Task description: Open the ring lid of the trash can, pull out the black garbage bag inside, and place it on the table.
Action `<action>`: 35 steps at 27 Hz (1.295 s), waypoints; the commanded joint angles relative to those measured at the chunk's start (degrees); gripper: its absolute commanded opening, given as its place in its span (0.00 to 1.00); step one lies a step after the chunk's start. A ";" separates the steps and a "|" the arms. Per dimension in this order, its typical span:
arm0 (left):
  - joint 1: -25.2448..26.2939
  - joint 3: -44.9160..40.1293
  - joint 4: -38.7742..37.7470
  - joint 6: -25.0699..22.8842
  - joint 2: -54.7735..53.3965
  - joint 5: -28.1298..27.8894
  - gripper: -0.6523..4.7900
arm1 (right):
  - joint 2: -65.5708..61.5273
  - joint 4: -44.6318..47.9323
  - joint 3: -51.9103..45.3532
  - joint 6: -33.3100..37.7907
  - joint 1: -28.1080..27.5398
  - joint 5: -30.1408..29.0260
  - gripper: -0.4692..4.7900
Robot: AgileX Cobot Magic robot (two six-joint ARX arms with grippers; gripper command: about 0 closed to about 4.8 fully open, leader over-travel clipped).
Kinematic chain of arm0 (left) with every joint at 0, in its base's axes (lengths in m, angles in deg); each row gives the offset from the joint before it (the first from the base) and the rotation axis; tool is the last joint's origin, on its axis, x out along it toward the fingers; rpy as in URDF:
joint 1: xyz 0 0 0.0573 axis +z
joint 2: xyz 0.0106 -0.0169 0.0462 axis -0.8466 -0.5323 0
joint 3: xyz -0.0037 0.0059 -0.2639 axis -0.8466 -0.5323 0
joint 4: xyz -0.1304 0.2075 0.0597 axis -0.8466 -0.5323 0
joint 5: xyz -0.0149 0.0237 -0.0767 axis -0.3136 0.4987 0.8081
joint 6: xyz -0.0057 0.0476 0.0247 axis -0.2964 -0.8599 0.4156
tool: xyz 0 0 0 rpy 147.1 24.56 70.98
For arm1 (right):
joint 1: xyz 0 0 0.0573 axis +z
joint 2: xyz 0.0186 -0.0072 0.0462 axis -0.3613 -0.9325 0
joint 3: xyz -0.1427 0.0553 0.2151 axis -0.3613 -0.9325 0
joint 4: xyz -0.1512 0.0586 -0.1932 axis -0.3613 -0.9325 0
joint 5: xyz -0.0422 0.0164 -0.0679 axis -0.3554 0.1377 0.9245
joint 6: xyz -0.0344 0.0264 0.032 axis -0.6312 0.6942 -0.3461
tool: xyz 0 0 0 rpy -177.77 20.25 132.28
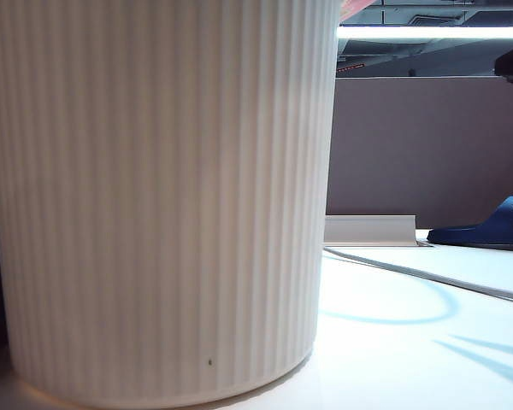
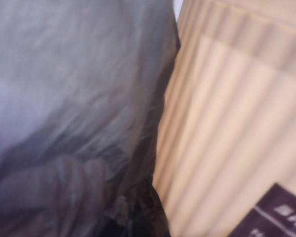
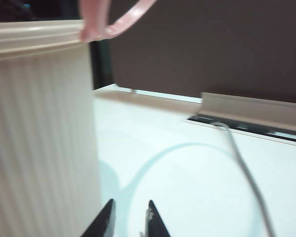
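Filling the near view, the trash can [image 1: 158, 205] stands on the table [image 1: 410, 359], ring lid [image 3: 113, 22] tilted on its rim. Black garbage bag [image 2: 74, 113] crowds the clamped-shut left gripper, grasp unclear; right gripper [image 3: 129, 216] hovers slightly parted, empty, beside the can.

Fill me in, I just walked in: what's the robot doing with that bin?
It is getting the black bag out of the ribbed trash can. The pink ring lid is lifted at the rim. The left wrist view shows bag plastic bunched beside the can's outer wall; the left gripper is out of sight. The right gripper, jaws slightly apart and empty, hangs over the table beside the can.
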 commanded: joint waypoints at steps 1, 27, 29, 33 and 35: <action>-0.02 -1.40 1.16 -0.42 -0.04 -0.17 0.11 | -0.02 0.28 -0.09 -0.20 -0.07 3.69 0.24; -0.02 -2.51 -1.62 -2.34 -0.04 -0.11 0.11 | -0.02 -11.08 -0.09 -4.28 -0.04 3.48 0.24; -0.02 -2.51 -1.62 -2.36 -0.04 -0.09 0.11 | -0.02 -11.08 -0.09 -4.28 -0.04 3.48 0.24; 3.48 -2.51 -1.62 -2.36 -0.04 0.48 0.11 | 0.39 -10.97 -0.09 -4.28 -2.38 3.45 0.24; 6.73 -2.51 -1.62 -2.36 -0.04 0.48 0.11 | 0.42 -11.02 -0.09 -4.28 -5.22 3.48 0.24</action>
